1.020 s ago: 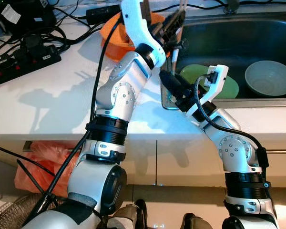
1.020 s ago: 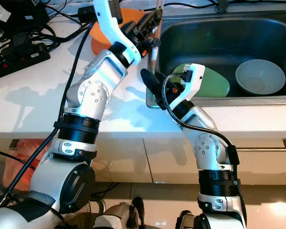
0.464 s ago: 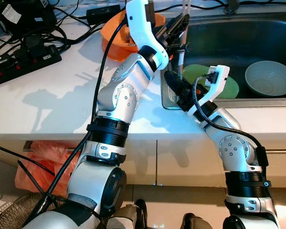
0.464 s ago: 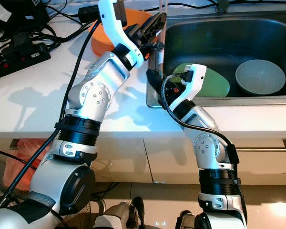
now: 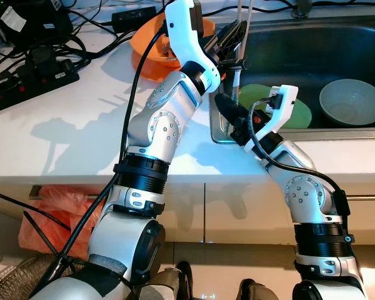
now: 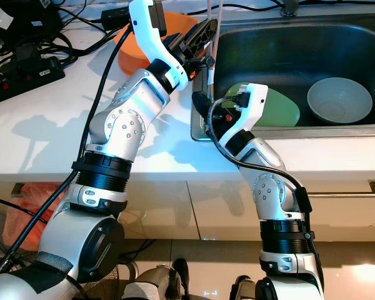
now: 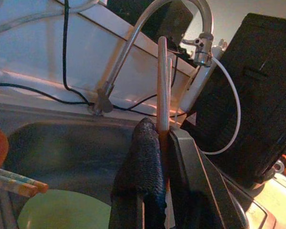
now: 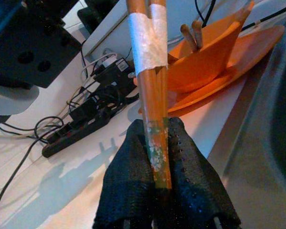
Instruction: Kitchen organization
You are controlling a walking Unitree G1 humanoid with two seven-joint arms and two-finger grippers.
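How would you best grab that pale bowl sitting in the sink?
By its rim, I'd guess. The pale bowl sits upright and open in the sink, beside the green plate, so coming down from above and pinching one finger inside the wall looks simplest.

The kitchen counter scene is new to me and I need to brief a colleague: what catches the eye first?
Both grippers meet at the sink's left edge, clamped on one taped pair of chopsticks: the left gripper higher up, the right gripper near the lower end. Behind them an orange bowl sits on the white counter; a green plate and pale bowl lie in the sink.
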